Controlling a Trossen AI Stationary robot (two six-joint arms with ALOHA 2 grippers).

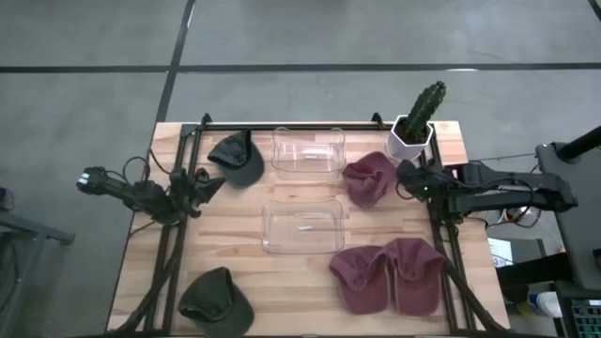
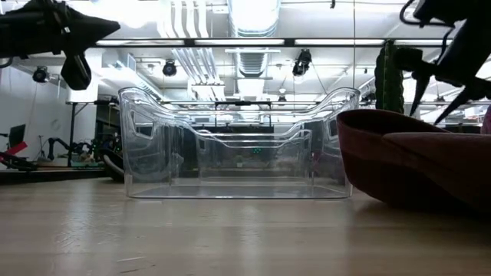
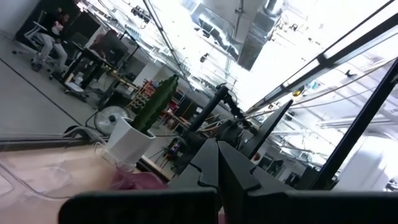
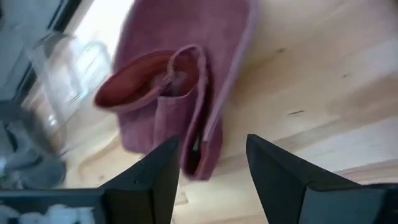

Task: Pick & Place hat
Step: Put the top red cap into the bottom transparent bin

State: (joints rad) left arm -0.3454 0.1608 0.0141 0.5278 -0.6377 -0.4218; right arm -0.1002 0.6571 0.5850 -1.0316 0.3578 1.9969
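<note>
Several hats lie on the wooden table. A maroon hat (image 1: pixel 369 178) rests crown-down beside the far clear bin, and it fills part of the right wrist view (image 4: pixel 186 74). Two more maroon hats (image 1: pixel 390 275) lie at the near right. One dark green hat (image 1: pixel 235 158) sits far left, another (image 1: pixel 214 300) near left. My right gripper (image 1: pixel 406 178) (image 4: pixel 211 165) hovers open just right of the far maroon hat, apart from it. My left gripper (image 1: pixel 218 181) (image 3: pixel 227 165) is shut, off the table, near the far green hat.
Two clear plastic bins stand mid-table, one far (image 1: pixel 308 152) and one nearer (image 1: pixel 301 226). A cactus in a white pot (image 1: pixel 418 127) stands at the far right corner, close behind my right gripper. A black rail (image 1: pixel 291 126) runs along the far edge.
</note>
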